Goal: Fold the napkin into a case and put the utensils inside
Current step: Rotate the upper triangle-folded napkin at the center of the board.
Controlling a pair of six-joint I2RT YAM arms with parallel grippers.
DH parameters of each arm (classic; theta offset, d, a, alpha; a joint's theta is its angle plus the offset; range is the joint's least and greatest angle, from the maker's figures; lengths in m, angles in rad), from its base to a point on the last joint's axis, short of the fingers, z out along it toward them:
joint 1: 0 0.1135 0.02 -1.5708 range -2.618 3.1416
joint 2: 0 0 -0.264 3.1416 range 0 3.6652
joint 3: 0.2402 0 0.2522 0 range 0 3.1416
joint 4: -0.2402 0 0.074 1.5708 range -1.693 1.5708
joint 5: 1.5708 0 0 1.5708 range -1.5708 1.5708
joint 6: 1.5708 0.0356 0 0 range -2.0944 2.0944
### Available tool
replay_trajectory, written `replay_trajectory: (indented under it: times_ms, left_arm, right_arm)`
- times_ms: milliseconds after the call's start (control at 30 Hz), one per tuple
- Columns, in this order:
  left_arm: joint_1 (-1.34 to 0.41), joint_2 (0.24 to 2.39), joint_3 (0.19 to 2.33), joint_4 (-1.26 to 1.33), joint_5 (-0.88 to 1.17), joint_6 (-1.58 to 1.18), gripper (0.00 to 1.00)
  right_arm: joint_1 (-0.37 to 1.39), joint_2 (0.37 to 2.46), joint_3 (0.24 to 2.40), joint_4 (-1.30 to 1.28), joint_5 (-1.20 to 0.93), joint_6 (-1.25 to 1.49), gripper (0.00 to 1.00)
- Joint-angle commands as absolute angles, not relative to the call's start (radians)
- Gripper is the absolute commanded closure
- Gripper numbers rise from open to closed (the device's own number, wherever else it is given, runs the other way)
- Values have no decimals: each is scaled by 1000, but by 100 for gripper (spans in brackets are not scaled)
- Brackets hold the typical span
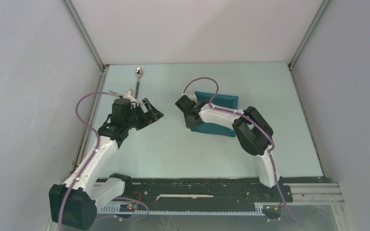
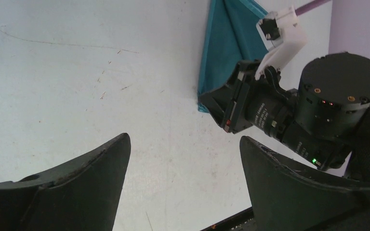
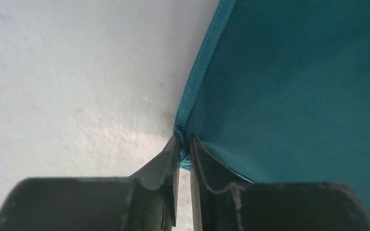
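Right end effector (image 3: 184,149): is pinching the near left corner of the napkin (image 3: 294,86), closed almost fully on the hem alone.
Grip risk: the bite is looking shallow, so the hem may be slipping free once the corner is lifted.
Drag risk: a low pull may be sliding the whole cloth across the counter (image 2: 53,72) instead of folding it.
Left end effector (image 2: 184,139): is hanging wide open over bare counter, holding nothing, left of the napkin and apart from it.
Collision risk: the two are facing each other closely, so a fold swept leftward may be carrying the right one into the left.
Napkin: is lying flat right of centre, partly under the right arm, not yet looking like a narrow case.
Spoon (image 1: 138,72): is lying at the far left, by the wall, well apart from the napkin.
Knife: I am not making it out.
Pickup risk: the spoon is lying thin and flat, so a grasp may be skidding off it.
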State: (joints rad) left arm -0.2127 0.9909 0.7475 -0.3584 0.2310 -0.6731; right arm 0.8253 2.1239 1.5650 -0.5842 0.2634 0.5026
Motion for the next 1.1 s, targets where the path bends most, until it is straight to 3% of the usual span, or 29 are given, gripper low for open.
replay_trajectory:
  times_ms: [0,67,333,767,933,1067]
  left_arm:
    - [-200,997,763,-336,241,-676,10]
    - [-200,999,761,-331,243,-683,9]
    - [-200,1003,760,-316,261,-695,9]
    - [-204,1167,762,-129,442,-824,8]
    - [-262,1373,857,-22,552,-895,7]
    - [-362,1592,1011,27,572,-889,9]
  right_arm:
    - [813,2059,1477,-648,218,397,76]
    - [801,2034,1459,-594,115,369,74]
    - [746,1969,1317,-619,113,346,76]
    - [580,1661,999,-676,277,368,75]
    - [469,1554,942,-701,294,381,65]
    - [430,1415,916,-640,125,374,41]
